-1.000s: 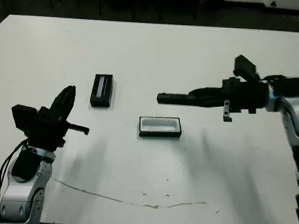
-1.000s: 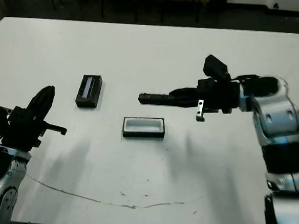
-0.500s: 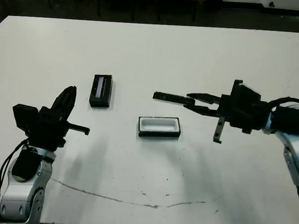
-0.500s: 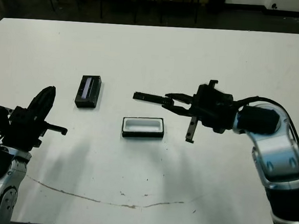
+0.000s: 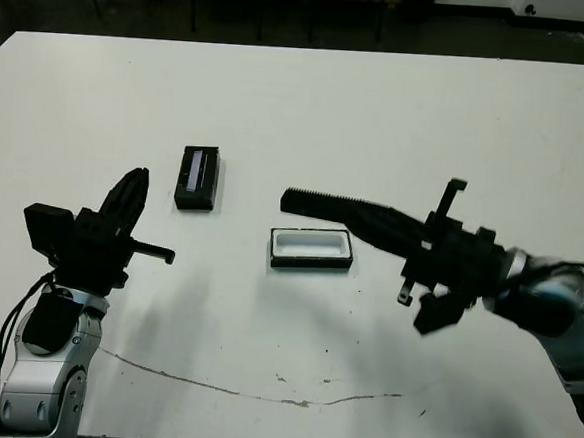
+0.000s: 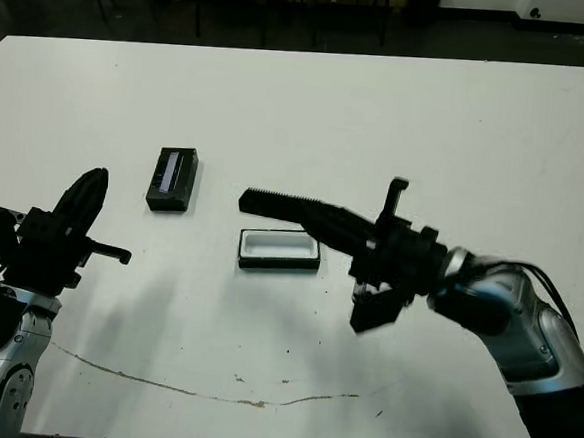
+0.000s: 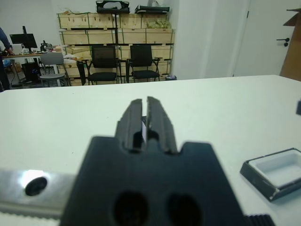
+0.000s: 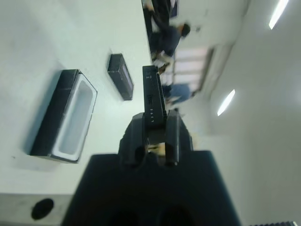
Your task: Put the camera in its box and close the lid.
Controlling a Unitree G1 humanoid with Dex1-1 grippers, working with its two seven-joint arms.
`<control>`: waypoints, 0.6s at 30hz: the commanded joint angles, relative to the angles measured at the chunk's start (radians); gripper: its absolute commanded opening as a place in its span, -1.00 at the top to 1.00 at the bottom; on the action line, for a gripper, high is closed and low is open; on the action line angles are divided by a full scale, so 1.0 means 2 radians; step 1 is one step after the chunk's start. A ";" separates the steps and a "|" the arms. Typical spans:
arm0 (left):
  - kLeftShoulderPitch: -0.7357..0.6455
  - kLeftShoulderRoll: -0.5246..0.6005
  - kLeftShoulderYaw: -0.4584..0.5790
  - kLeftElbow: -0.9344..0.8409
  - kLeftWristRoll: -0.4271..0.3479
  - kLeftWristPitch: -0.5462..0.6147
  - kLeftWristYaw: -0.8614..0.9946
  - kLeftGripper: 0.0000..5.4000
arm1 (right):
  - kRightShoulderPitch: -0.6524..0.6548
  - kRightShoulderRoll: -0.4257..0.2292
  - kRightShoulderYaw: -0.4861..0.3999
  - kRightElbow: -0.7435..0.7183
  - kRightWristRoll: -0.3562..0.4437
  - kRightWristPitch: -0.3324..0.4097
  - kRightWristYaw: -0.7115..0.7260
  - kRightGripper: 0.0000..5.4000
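Camera (image 8: pixel 153 96) held in right gripper (image 8: pixel 154 123) above open box (image 5: pixel 312 249).

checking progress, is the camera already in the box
No, the box shows only its bare white lining, while the camera is clamped between the fingers of the right gripper, above the table.

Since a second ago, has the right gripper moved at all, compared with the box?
Yes. The right gripper, shut on the camera, has dropped toward the robot and swung left; the camera tip now overhangs the box's far left corner.

No text or label can be read anywhere.
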 commanded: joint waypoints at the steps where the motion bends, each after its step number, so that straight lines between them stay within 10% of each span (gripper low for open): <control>1: 0.005 0.004 0.002 0.003 0.001 0.008 0.001 1.00 | -0.014 -0.012 -0.005 0.014 -0.101 -0.035 -0.086 1.00; 9: 0.005 0.004 0.002 0.003 0.002 0.007 0.001 1.00 | -0.034 -0.040 0.025 0.016 -0.257 -0.031 -0.268 1.00; 18: 0.006 0.004 0.001 0.003 0.005 0.007 0.003 1.00 | -0.048 -0.064 0.071 0.031 -0.304 0.006 -0.362 1.00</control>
